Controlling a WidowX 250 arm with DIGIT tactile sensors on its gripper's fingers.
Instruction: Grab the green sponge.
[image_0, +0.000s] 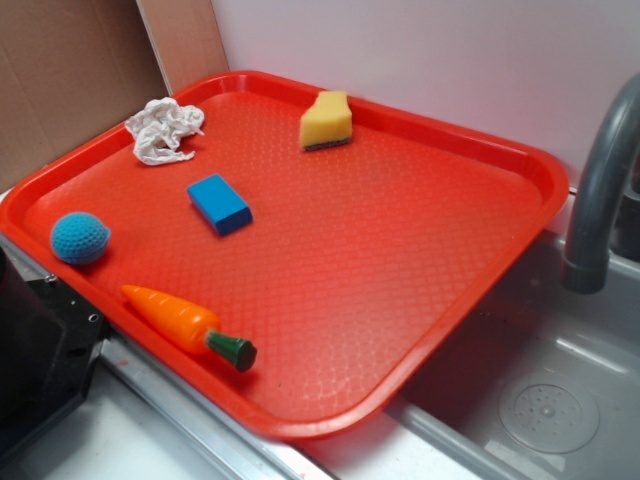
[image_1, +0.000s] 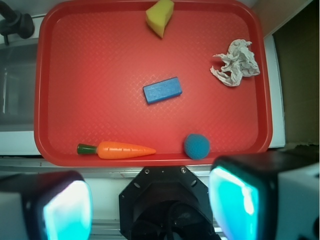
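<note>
Hand (image_1: 150, 205): seen only from the wrist view, fingers (image_1: 65, 207) spread wide and holding nothing, off the tray (image_1: 100, 50) beyond the edge where the carrot lies. Tray, red, carrying: sponge (image_0: 326, 121), yellow over a dark green layer, at the far edge, well apart from the hand; block (image_0: 219, 203), blue, near the middle; carrot (image_0: 185, 324) along the near edge; ball (image_0: 80, 238), blue, by the near corner; wad (image_0: 163, 130) of crumpled white paper near the far corner.
</note>
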